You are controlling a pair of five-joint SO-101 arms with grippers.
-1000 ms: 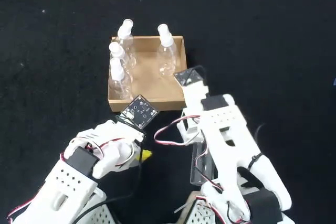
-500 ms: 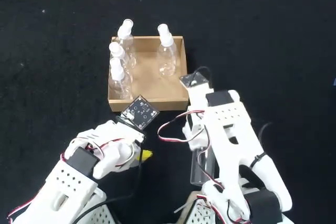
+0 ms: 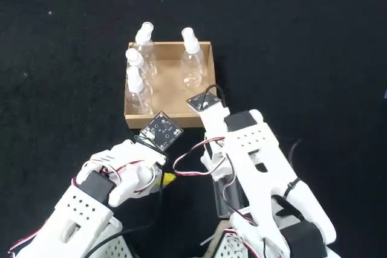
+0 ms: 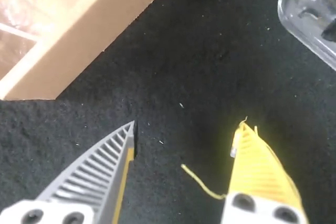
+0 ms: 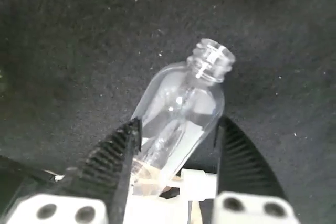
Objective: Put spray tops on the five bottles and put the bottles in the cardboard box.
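Cardboard box: where is it, and what is in it?

– Seen from above, it sits on the black surface, at 12 o'clock from both arms. Four clear bottles with white spray tops stand upright inside. Three line its 9 o'clock wall: one in the far corner, one in the middle and one nearest the arms. The fourth stands toward the 1 o'clock corner.

And the fifth bottle?

– The uncapped bottle lies on its side on the surface at about 5 o'clock from the box, under the right arm. Its threaded neck is open.

What is the right end effector doing?

– The right end effector is closing. One black ribbed finger sits on each side of the uncapped bottle's body, close against it. I cannot tell whether they press on it.

And the left one?

– The left end effector is spread wide over bare black cloth, with nothing between its grey finger and its yellow one. A near corner of the box is at its 11 o'clock, and the uncapped bottle's neck is at its 1 o'clock. A loose yellow thread trails beside the yellow finger.
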